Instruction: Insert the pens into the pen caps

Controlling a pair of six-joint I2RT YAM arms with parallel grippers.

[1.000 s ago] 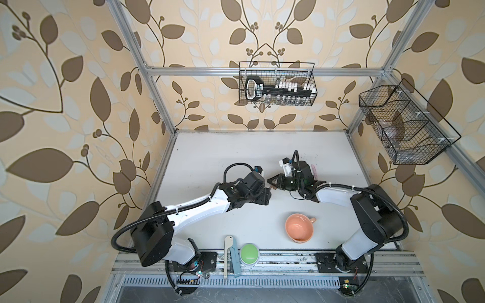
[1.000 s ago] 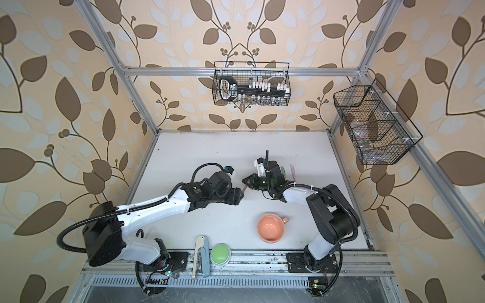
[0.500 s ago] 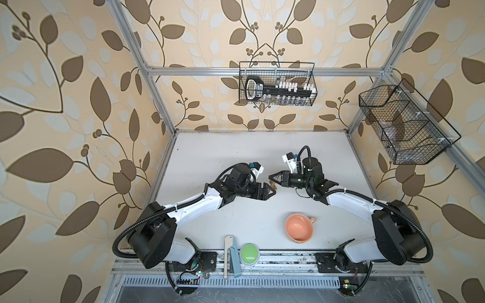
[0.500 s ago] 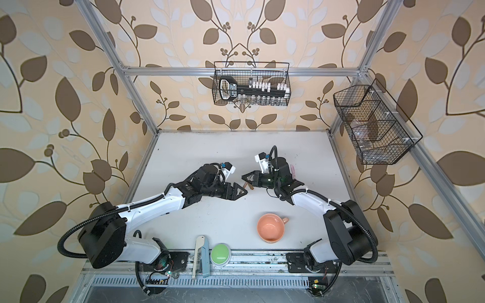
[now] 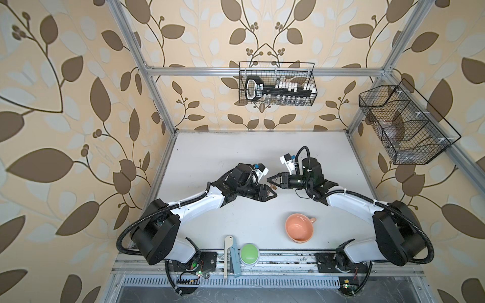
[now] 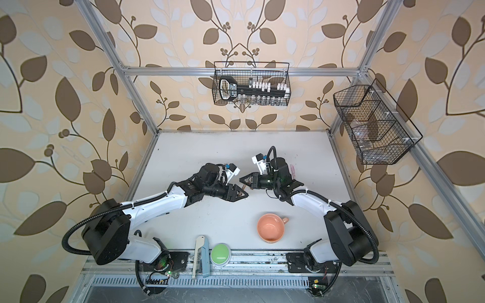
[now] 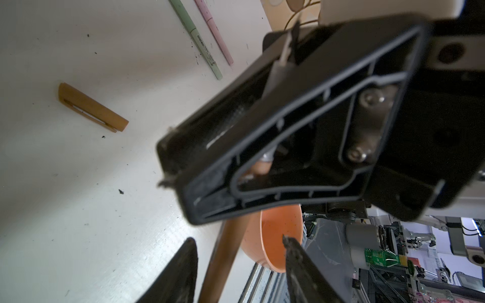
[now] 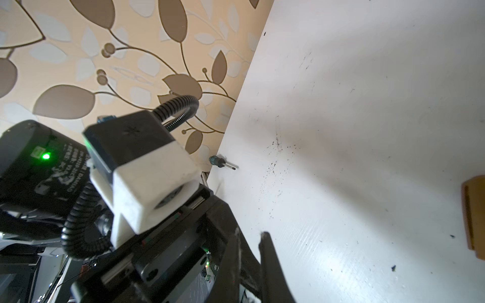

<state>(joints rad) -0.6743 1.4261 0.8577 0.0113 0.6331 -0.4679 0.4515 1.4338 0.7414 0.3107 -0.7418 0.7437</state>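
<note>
Looked like a handover. Right gripper (image 8: 251, 236) was clamped on the tan-brown pen (image 7: 223, 257), held above mid-table. The left gripper (image 7: 237, 238) had its fingers apart either side of the shaft, no contact. Tan-brown cap (image 7: 91, 107) lay flat on the table (image 5: 223, 157). Left needed to centre and close fully before right let go.

Brown pen (image 7: 223, 262) gripped; brown cap (image 7: 93, 107) lies flat.

You had a brown pen (image 7: 225, 257), a green pen (image 7: 195, 39), a pink pen (image 7: 213, 31) and a brown cap (image 7: 91, 107). Your table (image 7: 65, 196) was white, your cup (image 5: 299, 229) orange, your walls (image 5: 65, 131) tan with brown leaves.
</note>
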